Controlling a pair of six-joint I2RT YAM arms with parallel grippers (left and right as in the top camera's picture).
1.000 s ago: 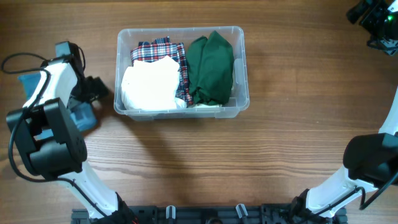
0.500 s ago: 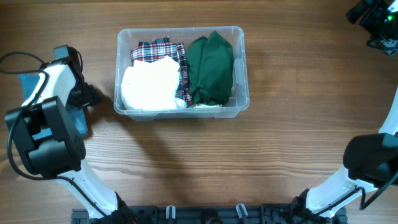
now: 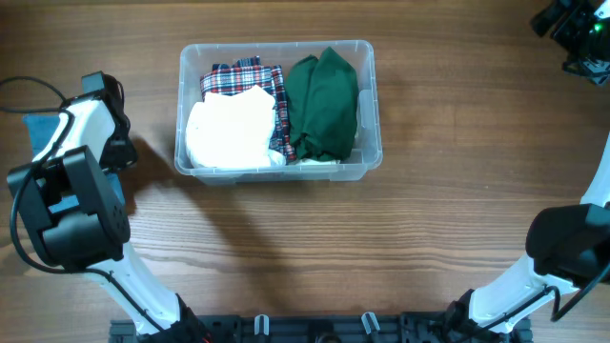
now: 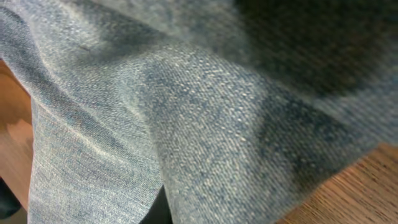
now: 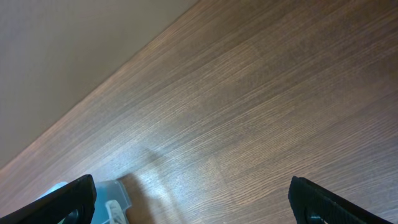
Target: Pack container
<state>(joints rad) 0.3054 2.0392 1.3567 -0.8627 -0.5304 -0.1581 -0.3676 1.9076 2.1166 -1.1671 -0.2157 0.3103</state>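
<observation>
1. While the left gripper (image 3: 118,152) sits clamped on the denim cloth (image 4: 186,124) just left of the container (image 3: 375,95), the right gripper (image 5: 193,198) hangs with jaws spread wide over the table (image 3: 286,248), far right.
2. The container stands mid-table, holding a plaid cloth (image 3: 243,76), a white cloth (image 3: 229,129) and a green cloth (image 3: 324,100).
3. Best practice: raise the denim well clear of the rim before crossing.
</observation>
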